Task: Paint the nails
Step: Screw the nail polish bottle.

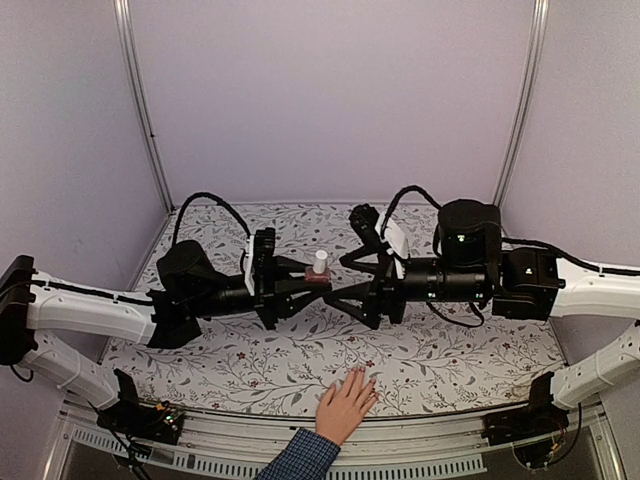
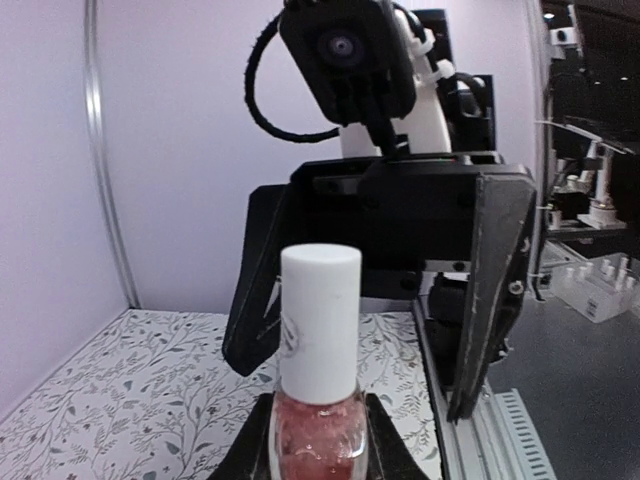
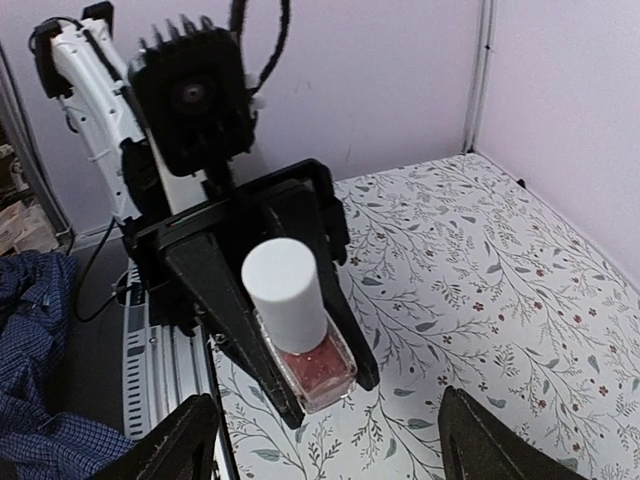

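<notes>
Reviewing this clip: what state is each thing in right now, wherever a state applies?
Small pink glass polish bottle with white cap: upright, capped, gripped.
Left claw: shut on the bottle's body.
Right claw: open, facing the bottle, touching nothing.
Light-skinned human hand with blue checked cuff: flat on the floral tablecloth, fingers spread.
Nails: too small to tell if painted.
</notes>
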Tool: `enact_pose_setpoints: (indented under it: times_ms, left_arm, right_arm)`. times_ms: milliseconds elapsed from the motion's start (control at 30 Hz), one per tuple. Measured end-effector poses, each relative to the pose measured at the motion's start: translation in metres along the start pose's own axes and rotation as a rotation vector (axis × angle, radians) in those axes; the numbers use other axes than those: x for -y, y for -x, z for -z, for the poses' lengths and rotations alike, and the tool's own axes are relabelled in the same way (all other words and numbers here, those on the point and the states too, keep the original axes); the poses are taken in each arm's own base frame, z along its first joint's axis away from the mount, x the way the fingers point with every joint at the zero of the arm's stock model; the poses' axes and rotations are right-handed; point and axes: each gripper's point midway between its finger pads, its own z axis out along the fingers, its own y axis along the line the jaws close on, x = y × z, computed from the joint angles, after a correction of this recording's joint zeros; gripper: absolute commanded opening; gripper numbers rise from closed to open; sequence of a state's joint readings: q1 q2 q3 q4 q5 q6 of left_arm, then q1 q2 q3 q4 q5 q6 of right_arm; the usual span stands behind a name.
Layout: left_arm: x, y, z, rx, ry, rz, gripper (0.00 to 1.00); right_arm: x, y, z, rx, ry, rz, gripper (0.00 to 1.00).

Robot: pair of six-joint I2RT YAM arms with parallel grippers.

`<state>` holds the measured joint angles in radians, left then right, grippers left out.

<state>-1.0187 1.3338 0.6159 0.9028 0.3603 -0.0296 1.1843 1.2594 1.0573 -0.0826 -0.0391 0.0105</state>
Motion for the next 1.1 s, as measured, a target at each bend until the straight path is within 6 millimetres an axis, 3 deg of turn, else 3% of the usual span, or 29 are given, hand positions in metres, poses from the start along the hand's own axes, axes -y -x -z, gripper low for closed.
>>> enact_pose_setpoints:
  times_ms: [300, 400, 500, 633, 1100]
  left_arm:
    - [0.063, 0.015, 0.004, 0.01, -0.439, 0.043, 0.0]
    - [0.08, 0.01, 0.006, -0.007, -0.571, 0.085, 0.0]
    - [0.094, 0.001, 0.009, -0.037, -0.684, 0.133, 0.0]
    - [0.103, -0.002, 0.012, -0.054, -0.763, 0.161, 0.0]
    - [0.116, -0.001, 0.015, -0.061, -0.869, 0.187, 0.0]
  right_arm:
    - [-0.055, 0.016, 0.039, 0.083, 0.311, 0.202, 0.72]
    - [-0.068, 0.016, 0.043, 0.087, 0.387, 0.267, 0.69]
    - [-0.079, 0.019, 0.044, 0.096, 0.445, 0.319, 0.59]
    - [-0.09, 0.018, 0.045, 0.093, 0.504, 0.358, 0.49]
    - [-0.104, 0.007, 0.037, 0.043, 0.586, 0.388, 0.37]
